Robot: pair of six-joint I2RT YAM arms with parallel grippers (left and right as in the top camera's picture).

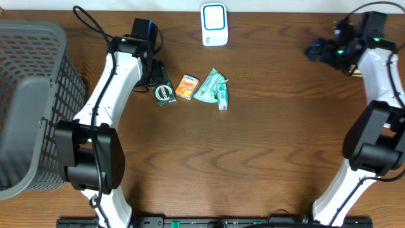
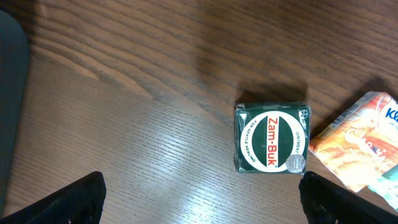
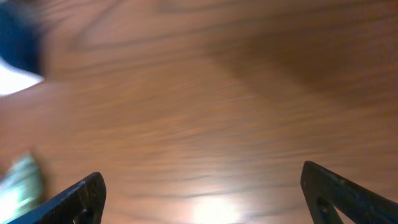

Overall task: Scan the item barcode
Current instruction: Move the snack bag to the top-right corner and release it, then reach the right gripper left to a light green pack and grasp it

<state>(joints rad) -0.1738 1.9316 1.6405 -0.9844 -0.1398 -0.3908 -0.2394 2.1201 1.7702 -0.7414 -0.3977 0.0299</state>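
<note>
My left hand (image 2: 202,202) is spread wide and holds nothing. It hangs low over the table (image 2: 124,124), and the green Zam-Buk box (image 2: 272,141) lies flat, label up, ahead of it toward one o'clock, nearer my right finger than my left. At three o'clock of the box, touching or very nearly so, lies an orange packet (image 1: 186,87), and past that a teal packet (image 1: 212,87).

My right hand (image 3: 202,199) is also wide and empty, well apart at the table's two o'clock corner over bare wood. The picture from that wrist is blurred.

The white-and-blue scanner (image 1: 214,24) stands at twelve o'clock on the far edge, and a grey basket (image 1: 38,69) sits at nine o'clock.

I judge this to be the reach-and-pick step, with nothing lifted yet. Next I would keep my left hand still and reach with my right hand for a small item by the teal packet. Then its barcode must face the scanner. I cannot see where that barcode is.
</note>
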